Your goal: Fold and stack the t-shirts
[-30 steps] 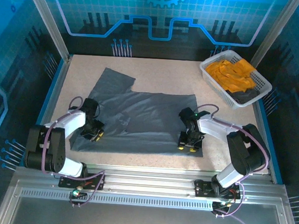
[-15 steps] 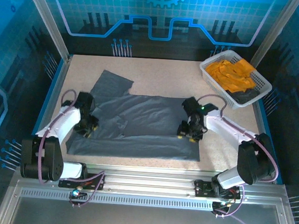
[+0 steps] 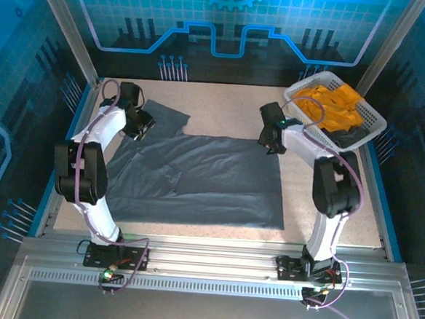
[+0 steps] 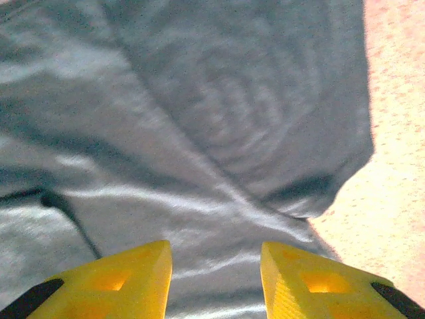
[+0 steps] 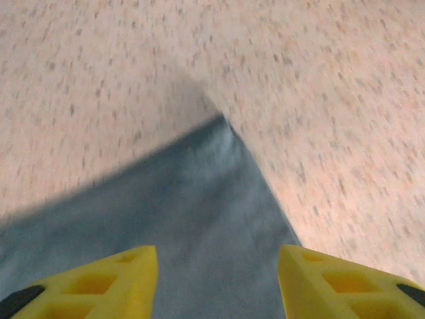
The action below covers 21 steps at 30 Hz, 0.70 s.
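left pincer [image 3: 143,124] sits near the bench's [image 3: 230,110] far-left corner, over the left sleeve [image 3: 161,116] of the grey t-shirt [image 3: 197,177]; in the wrist view the left pincer [image 4: 216,266] is spread, nothing between the fingers, cloth below

grey t-shirt lies flat mid-bench, folded in half lengthwise, hem toward the right, a few small wrinkles left of centre

right pincer [image 3: 270,142] is at the shirt's far-right corner; in the wrist view the right pincer [image 5: 218,266] is spread too, hovering over that corner [image 5: 222,123], not pinching it

white basket [image 3: 306,122] at the far-right corner holds the orange-yellow t-shirts [image 3: 329,102], bunched up, untouched

progress: early. Grey shirt is laid out, folded in half once, no stack started. Looks like set-up for the next fold from the far end. Left to do: the remaining folds, everything in the basket, the stacking

vs a second ago: both pincers were on the near half of the shirt, by its left and right edges; both arms have since reached out to the far end. Shirt sits about where it was, slightly smoother
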### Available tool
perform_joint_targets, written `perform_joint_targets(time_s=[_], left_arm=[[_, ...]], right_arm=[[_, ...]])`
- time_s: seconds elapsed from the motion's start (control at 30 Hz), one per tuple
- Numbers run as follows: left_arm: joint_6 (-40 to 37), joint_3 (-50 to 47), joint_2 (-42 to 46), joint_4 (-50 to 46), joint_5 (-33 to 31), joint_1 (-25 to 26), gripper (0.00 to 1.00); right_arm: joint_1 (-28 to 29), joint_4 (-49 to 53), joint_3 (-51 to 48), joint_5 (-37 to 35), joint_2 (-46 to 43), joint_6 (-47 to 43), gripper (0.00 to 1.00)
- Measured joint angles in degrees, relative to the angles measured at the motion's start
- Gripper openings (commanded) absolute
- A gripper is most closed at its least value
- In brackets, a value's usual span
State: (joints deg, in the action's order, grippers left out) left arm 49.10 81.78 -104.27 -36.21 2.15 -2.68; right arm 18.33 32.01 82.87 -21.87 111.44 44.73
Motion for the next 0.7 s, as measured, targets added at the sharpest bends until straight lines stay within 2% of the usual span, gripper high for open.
perform_joint_targets(time_s=[0.17,0.37,0.47,0.53,0.7], left_arm=[[0.0,1.2,-0.9,3.5,2.1,-2.7,0.41],[0.3,3.7,-5.2,6.1,3.6,-5.8,0.43],[0.5,6.1,-8.0,6.9,4.4,-6.7,0.44],[0.5,8.4,-10.1,7.0,4.7,-7.0,0.47],[0.4,16.8,-16.3,7.1,4.9,-7.7,0.51]], right_arm=[[-2.1,0.6,9.2,0.2,9.3,-0.9,0.49],[-2.9,4.7,15.4,1.1,15.5,-1.3,0.49],[-2.9,6.4,17.7,1.7,18.0,-1.3,0.45],[-3.0,8.3,20.1,2.0,19.3,-1.7,0.4],[-3.0,11.1,24.0,2.7,21.4,-2.4,0.18]])
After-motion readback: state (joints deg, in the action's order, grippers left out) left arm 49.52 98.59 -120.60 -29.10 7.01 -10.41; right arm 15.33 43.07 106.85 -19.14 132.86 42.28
